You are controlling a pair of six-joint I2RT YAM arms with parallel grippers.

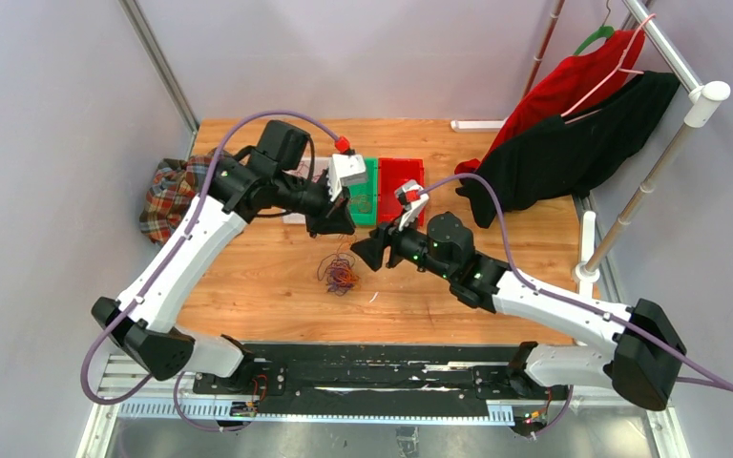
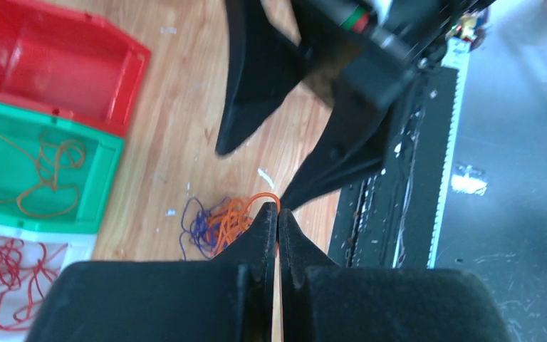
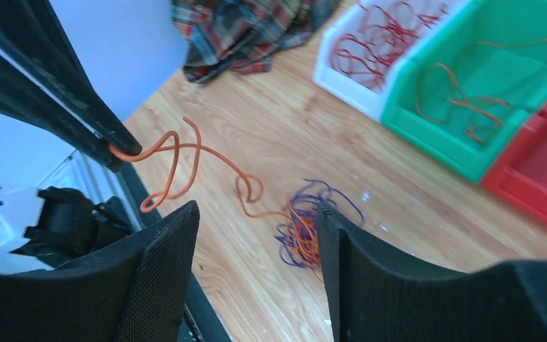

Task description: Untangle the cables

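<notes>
The left gripper (image 2: 278,214) is pinched tight on one orange cable (image 3: 185,153); that strand loops down from its tips to the tangle of orange and dark purple cables (image 1: 339,274) lying on the wooden table (image 1: 267,286); the right gripper (image 3: 256,206) hangs high above the table, jaws spread wide and gripping nothing; beyond, a white bin (image 3: 345,89) holds red cables (image 3: 384,28), a green bin (image 3: 434,139) holds orange cables (image 3: 463,100), and a red bin (image 3: 527,189) stands beside it.

Bright even light; wrist cams' fg blurred.
</notes>
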